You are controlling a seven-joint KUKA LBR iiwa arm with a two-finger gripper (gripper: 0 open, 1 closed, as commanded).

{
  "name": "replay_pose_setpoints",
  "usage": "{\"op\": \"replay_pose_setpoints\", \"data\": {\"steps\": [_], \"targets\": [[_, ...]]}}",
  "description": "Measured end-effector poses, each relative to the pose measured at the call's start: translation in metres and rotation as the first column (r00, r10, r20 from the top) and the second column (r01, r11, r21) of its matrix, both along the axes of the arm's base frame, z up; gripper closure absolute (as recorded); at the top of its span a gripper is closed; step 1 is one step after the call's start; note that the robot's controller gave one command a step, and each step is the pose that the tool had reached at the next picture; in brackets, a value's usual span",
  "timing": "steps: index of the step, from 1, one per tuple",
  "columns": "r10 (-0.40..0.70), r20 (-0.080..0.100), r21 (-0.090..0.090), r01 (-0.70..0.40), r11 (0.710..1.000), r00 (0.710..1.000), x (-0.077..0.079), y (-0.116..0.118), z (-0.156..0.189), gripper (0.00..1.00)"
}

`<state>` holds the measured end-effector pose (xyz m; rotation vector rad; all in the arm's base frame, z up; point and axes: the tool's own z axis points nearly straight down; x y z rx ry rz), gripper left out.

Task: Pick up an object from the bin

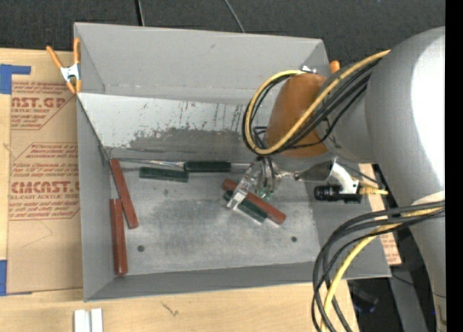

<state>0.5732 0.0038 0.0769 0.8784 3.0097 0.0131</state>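
Observation:
My gripper (249,190) is low over the bin floor, right of the middle, under the orange wrist cover. Right beneath it lie two short sticks side by side, running diagonally. One is a red-brown stick (273,213), whose lower right end pokes out past the gripper. The other is a dark green stick (252,209) lying against the red-brown one. The gripper touches or nearly touches this pair, and its fingers cross their middle parts.
Two dark green sticks (163,173) (207,167) lie end to end along the back wall. Two long red-brown sticks (124,193) (119,236) lie by the left wall. The arm and its cables cover the bin's right side.

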Motion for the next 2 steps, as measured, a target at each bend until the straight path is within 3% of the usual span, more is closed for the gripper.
{"op": "replay_pose_setpoints", "data": {"steps": [2], "targets": [[0.001,-0.001,-0.001,-0.001,1.0,1.0,-0.0008,0.0,0.002,1.0]]}}
